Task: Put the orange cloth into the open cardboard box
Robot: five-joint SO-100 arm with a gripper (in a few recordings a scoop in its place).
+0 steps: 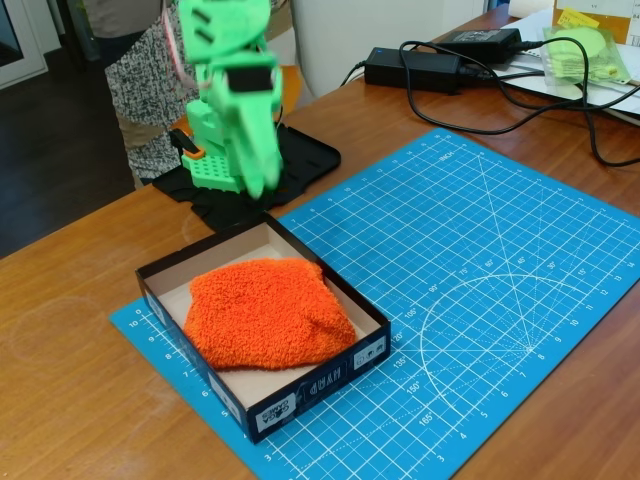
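The orange cloth lies lumpy and spread inside the open cardboard box, a shallow black-walled tray with a beige inside that sits on the left end of the blue cutting mat. My green gripper hangs behind the box's far corner, lifted clear of the cloth, fingers pointing down. Its fingers are part open with nothing held.
The blue cutting mat covers the table's middle and right. The arm's black base plate is behind the box. Black power bricks and cables and a pale green packet lie at the back right. A person stands at the back left.
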